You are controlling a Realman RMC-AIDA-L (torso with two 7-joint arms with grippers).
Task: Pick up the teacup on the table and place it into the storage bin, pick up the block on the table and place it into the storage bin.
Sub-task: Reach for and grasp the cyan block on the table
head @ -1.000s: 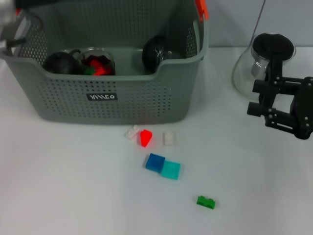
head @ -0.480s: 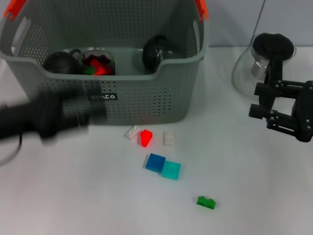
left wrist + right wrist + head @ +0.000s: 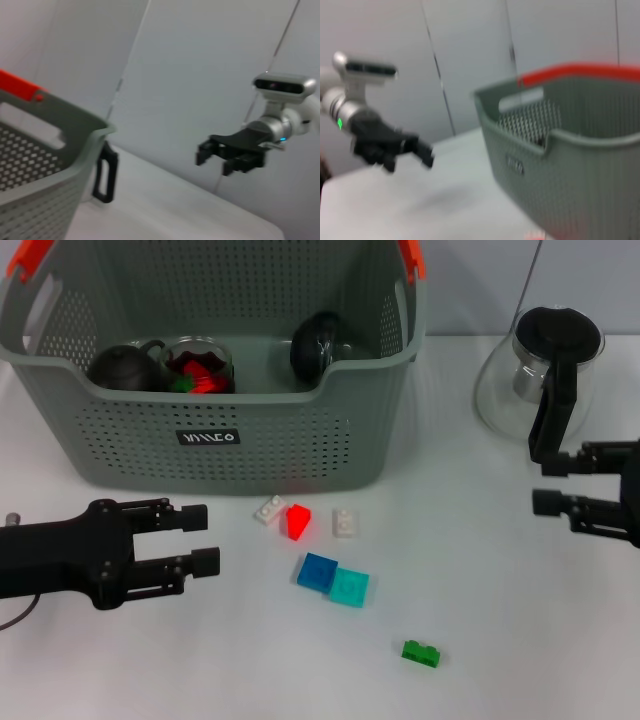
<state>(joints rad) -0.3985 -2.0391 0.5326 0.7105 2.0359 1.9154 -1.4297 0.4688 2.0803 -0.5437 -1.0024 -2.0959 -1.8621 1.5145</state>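
The grey storage bin (image 3: 300,455) stands at the back left of the table. Inside it lie a dark teacup (image 3: 122,368) with a handle, a glass cup (image 3: 198,365) holding red pieces, and another dark round vessel (image 3: 318,345). No teacup stands on the table. Loose blocks lie in front of the bin: red (image 3: 298,522), two white ones (image 3: 346,523), blue (image 3: 317,572), cyan (image 3: 350,587) and green (image 3: 421,652). My left gripper (image 3: 205,537) hovers low, left of the blocks, open and empty. My right gripper (image 3: 542,483) is open and empty at the right edge.
A glass teapot (image 3: 545,370) with a black lid and handle stands at the back right, just behind the right gripper. The left wrist view shows the bin's corner (image 3: 60,150) and the right gripper (image 3: 215,160) far off. The right wrist view shows the bin (image 3: 580,150) and the left gripper (image 3: 410,157).
My left arm has swung from the bin's far left corner down to the table in front of the bin. The right gripper has shifted slightly right and down.
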